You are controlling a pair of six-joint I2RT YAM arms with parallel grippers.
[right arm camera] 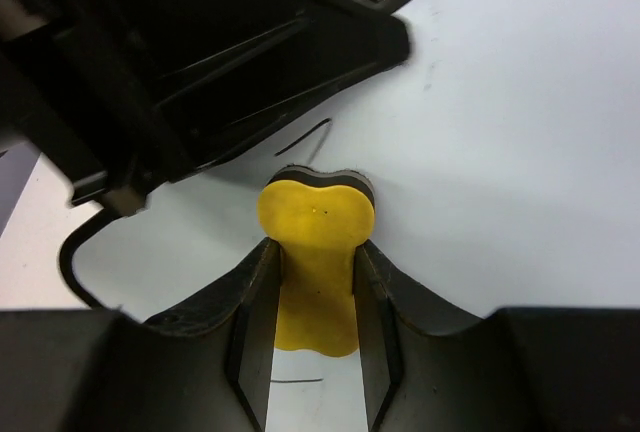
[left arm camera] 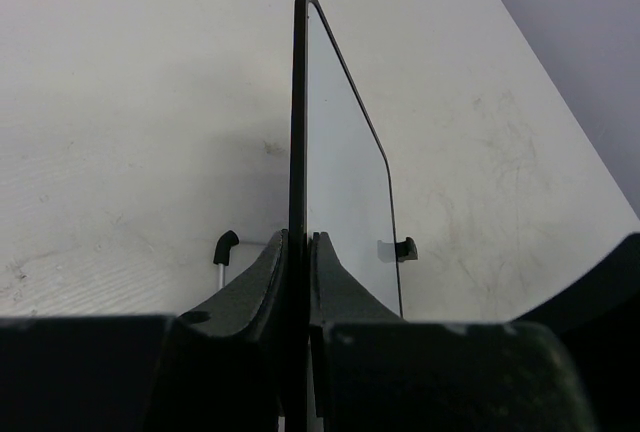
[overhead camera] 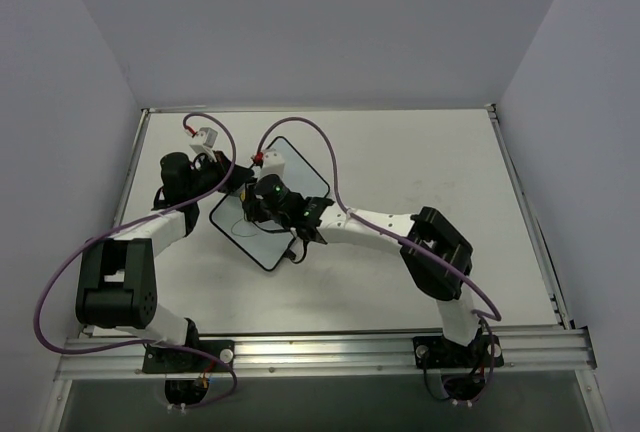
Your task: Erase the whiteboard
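The whiteboard lies at a slant on the table, left of centre. My left gripper is shut on its left edge. In the left wrist view the whiteboard runs away edge-on from between the left gripper's closed jaws, with a small black foot on its far side. My right gripper is shut on a yellow eraser whose dark felt presses on the white surface. A thin dark stroke shows just beyond the eraser and another short stroke lies between the fingers.
The left gripper's black body stands close beyond the eraser. Purple cables loop over both arms. The white table is bounded by grey walls at the back and sides and a metal rail at the front.
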